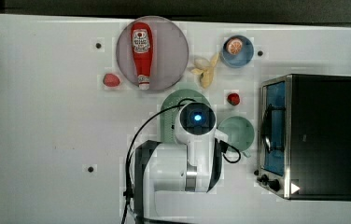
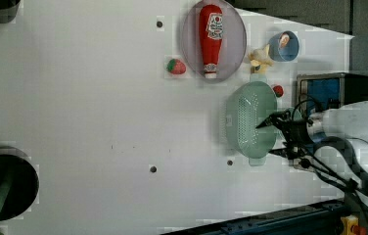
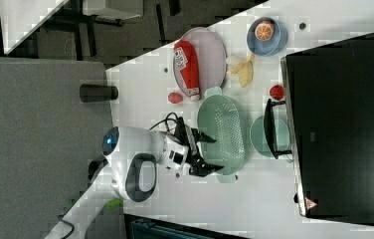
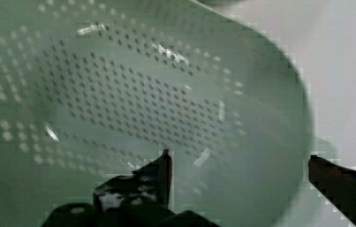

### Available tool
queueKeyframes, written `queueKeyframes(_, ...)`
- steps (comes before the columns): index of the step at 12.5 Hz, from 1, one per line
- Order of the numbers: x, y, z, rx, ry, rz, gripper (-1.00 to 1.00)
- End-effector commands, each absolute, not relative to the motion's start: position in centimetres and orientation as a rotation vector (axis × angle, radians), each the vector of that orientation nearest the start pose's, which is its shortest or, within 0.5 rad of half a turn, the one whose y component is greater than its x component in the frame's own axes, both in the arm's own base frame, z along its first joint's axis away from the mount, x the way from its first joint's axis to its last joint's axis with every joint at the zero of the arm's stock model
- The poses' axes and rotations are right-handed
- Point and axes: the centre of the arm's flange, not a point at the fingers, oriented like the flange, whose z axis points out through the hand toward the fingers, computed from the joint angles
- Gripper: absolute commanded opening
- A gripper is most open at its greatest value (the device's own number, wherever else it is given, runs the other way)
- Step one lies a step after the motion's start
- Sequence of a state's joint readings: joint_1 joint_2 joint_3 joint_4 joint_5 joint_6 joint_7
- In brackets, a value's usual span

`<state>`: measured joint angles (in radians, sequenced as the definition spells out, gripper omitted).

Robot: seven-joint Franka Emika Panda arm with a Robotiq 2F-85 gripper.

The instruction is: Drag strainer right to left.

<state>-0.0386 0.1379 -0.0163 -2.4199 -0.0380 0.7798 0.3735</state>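
The strainer [image 2: 243,117], a pale mint-green oval basket full of small holes, rests on the white table near the oven. In the top view the strainer [image 1: 176,100] is half covered by my arm. My gripper [image 2: 266,139] is open at one end of it. In the wrist view the gripper [image 4: 238,158] has one finger inside the strainer [image 4: 119,94] and the other outside its rim, so the jaws straddle the end wall. The right view shows the same, with the gripper [image 3: 216,155] at the end of the strainer [image 3: 225,124] nearest my arm's base.
A grey-purple plate [image 1: 173,37] carries a ketchup bottle [image 1: 142,51]. Around it lie a strawberry [image 1: 111,80], a banana peel [image 1: 206,70], a blue bowl [image 1: 237,56] and a small red fruit [image 1: 233,98]. A mint cup [image 1: 236,133] and the oven [image 1: 323,135] stand at the top view's right.
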Motion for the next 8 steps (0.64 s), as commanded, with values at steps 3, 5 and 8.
queueKeyframes(3,50.4,1.3,21.7,-2.385,2.109,0.061,1.0)
queueKeyframes(5,50.0,2.0,18.9,-2.374,2.12,0.075,1.0)
queueKeyframes(8,49.4,2.9,16.6,-2.298,2.166,0.05,1.0)
